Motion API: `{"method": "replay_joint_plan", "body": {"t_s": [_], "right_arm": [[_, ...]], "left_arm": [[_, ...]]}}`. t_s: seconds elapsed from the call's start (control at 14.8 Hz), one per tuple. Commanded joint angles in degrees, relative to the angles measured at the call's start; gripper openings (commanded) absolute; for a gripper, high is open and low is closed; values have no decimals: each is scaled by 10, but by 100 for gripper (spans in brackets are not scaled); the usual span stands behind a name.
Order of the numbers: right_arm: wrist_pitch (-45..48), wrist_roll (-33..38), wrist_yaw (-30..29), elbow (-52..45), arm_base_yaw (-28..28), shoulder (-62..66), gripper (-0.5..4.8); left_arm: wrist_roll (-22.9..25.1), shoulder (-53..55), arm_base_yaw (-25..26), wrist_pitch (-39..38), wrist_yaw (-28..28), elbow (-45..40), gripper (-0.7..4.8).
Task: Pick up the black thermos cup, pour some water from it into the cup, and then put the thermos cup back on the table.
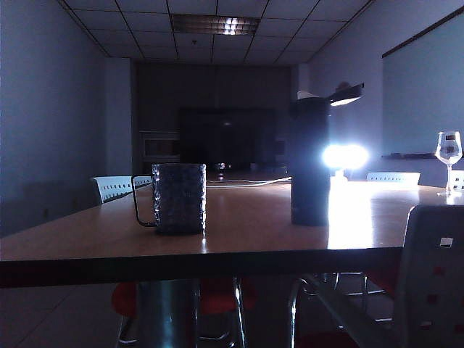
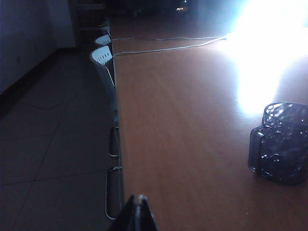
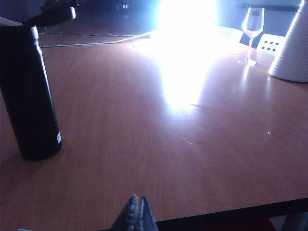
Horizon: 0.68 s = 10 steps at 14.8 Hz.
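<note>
The table is stretching away from the camera, its glossy brown top catching a hard glare from a bright lamp at the far end. White chairs are standing along its left edge, and another chair back is showing at the near right. The black thermos cup is standing upright on the table, right of centre, with its flip lid hinged open. The cup is sitting upright to the left of the thermos, well apart from it, with its thin handle pointing left. A wine glass is standing at the far right of the table. Two cables are running across the far part of the top. The left gripper is hanging just off the table's near edge, left of the cup, its fingers pressed together and holding nothing. The right gripper is hovering at the near edge, right of the thermos, likewise clenched and empty.
</note>
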Motion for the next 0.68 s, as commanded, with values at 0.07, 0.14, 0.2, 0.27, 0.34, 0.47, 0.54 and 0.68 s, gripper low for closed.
{"method": "replay_joint_plan", "body": {"t_s": [0.07, 0.14, 0.2, 0.27, 0.34, 0.47, 0.54, 0.68], "right_arm": [[10, -1, 0, 0, 0, 0, -6], [10, -1, 0, 0, 0, 0, -6], [10, -1, 0, 0, 0, 0, -6], [10, -1, 0, 1, 0, 0, -6], [10, -1, -2, 4, 0, 0, -6], [9, 1, -2, 31, 0, 0, -6], [7, 1, -2, 49, 0, 0, -6], [-13, 1, -2, 93, 0, 15, -6]], "left_arm": [[0, 0, 0, 7, 4, 1, -6], [-2, 0, 0, 7, 4, 1, -6], [-32, 0, 0, 7, 1, 1, -6], [-50, 0, 0, 7, 1, 1, -6], [-60, 0, 0, 8, 1, 2, -6], [-86, 0, 0, 7, -12, 14, -6], [-99, 1, 0, 7, -26, 26, -6], [-105, 8, 0, 2, -35, 62, -6]]}}
